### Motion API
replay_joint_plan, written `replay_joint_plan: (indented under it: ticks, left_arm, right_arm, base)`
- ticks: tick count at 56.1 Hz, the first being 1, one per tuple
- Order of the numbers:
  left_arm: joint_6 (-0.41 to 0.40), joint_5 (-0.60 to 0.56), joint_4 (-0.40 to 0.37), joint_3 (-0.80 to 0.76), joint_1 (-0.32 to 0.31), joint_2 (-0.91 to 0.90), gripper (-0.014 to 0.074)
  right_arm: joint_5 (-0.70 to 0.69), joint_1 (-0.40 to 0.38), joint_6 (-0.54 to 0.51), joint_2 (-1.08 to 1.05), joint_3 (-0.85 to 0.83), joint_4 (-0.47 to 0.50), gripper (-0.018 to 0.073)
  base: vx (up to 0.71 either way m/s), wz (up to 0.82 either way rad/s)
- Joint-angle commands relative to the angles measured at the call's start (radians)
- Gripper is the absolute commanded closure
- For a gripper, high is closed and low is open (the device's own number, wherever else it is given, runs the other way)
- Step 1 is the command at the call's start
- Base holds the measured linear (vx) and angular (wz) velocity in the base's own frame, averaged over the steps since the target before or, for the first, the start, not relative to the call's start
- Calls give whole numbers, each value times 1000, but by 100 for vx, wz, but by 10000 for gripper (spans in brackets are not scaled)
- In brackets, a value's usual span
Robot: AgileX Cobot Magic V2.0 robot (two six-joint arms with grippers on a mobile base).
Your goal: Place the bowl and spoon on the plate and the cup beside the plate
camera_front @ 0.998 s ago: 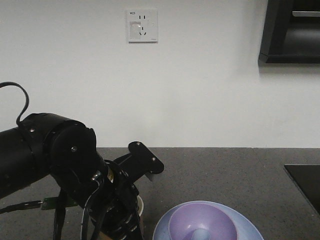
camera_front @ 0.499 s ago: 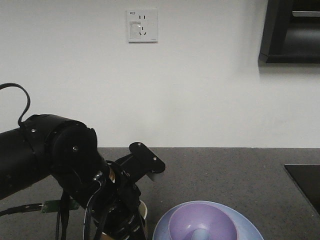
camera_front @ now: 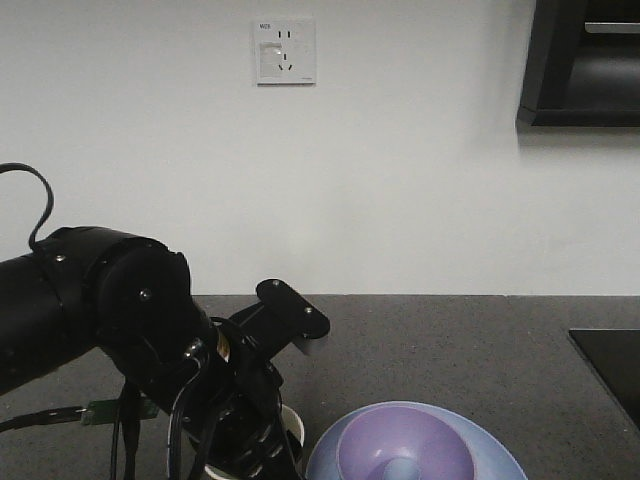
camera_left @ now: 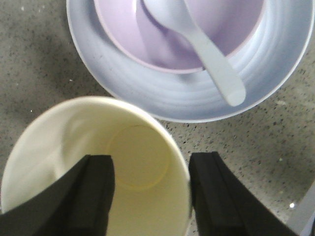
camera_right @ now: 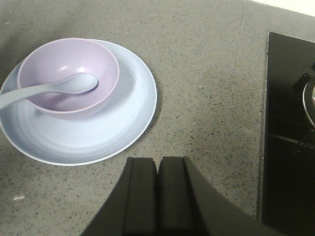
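Between the fingers of the left gripper the cup is being let go, one finger inside the rim and one outside, upright on the grey counter. At its 12 o'clock, just beside it, the plate is seen carrying the bowl, with the spoon laid in the bowl, handle over the rim. The right gripper is noted with fingers pressed together, empty, the plate at its 10 o'clock.
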Motion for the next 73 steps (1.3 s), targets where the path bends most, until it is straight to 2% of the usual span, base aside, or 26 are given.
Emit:
replay_joint_plan:
  ticks: [1,28,34,40,45,46,48,51,59,63,73]
  left_arm:
    - [-10,-40,-46,-37,-6,-65,125]
    - [-10,-28,-51,-37,-6,-149,126]
    - [-9,-56,-48,-37,-5,-206,154]
    - [-10,-132,-46,-37,-5,-287,277]
    - [-11,-204,-31,-35,-5,-366,463]
    - [-11,-220,-26,-35,-5,-386,533]
    - [-11,-246,-12,-30,-5,-414,603]
    - [-17,-280,13,-8,-5,-463,605]
    - [-107,-374,112,183,-5,-613,602]
    - [-145,-498,144,360,-5,-710,601]
    - [-275,-826,143,718,-5,-909,600]
  right_arm:
    - [-66,0,-7,2,-24,-3,568]
    - [-65,0,-3,2,-24,-3,568]
    - [-65,0,-3,2,-24,-3,568]
    - [-67,0,-3,2,-24,-3,568]
    - [-75,0,-3,2,-24,7,568]
    - [-76,0,-3,2,-24,10,568]
    - [-85,0,-8,0,-24,15,568]
    - [-106,0,-15,-2,-24,34,568]
    - [-212,0,-17,-44,7,74,568]
    - [-315,0,-19,-99,66,108,568]
    - [-537,0,-74,-238,265,191,568]
  base:
    - [0,0]
    - [0,0]
    - [0,0]
    - [0,0]
    - [0,0]
    - [0,0]
    - [0,0]
    - [0,0]
    - [0,0]
    - [0,0]
    - [0,0]
